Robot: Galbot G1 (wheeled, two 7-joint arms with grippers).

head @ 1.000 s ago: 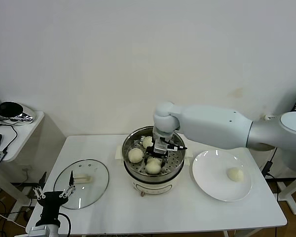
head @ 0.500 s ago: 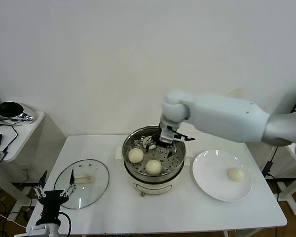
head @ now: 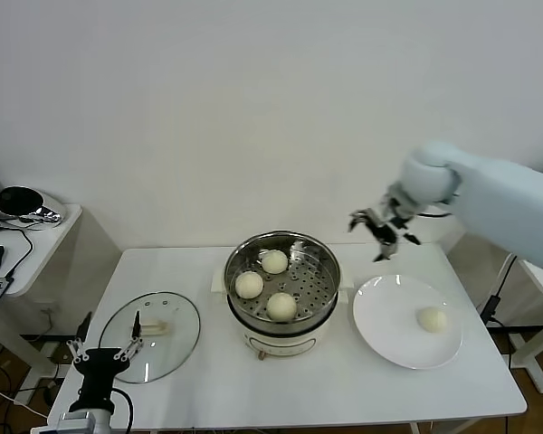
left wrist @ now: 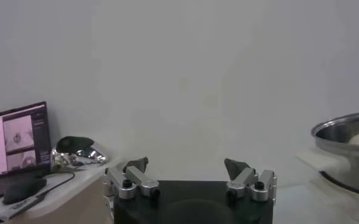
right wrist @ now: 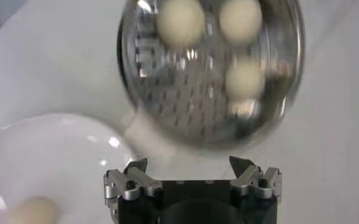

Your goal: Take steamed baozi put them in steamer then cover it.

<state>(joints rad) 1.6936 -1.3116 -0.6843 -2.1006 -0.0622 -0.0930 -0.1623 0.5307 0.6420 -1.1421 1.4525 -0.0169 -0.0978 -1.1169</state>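
The shiny steel steamer [head: 326, 267] stands mid-table with three cream-white baozi on its perforated tray: one at the back [head: 274, 262], one at the left [head: 249, 284], one at the front [head: 281, 306]. A further baozi [head: 432, 319] lies on the white plate [head: 389, 307] to the right. My right gripper [head: 381, 230] hovers open and empty, high between steamer and plate; its wrist view looks down on the steamer [right wrist: 277, 91] and plate [right wrist: 51, 152]. The glass cover [head: 176, 339] with its cream handle lies flat at the left. My left gripper [head: 102, 349] is parked open at the table's front left.
A side table [head: 45, 237] at the far left carries a black-and-chrome object [head: 20, 204] and cables. In the left wrist view a laptop screen [left wrist: 14, 140] shows beside it. A white wall rises behind the table.
My right gripper opened over the steamer, left a baozi on the tray, then rose and swung right toward the plate. The left arm stayed put.
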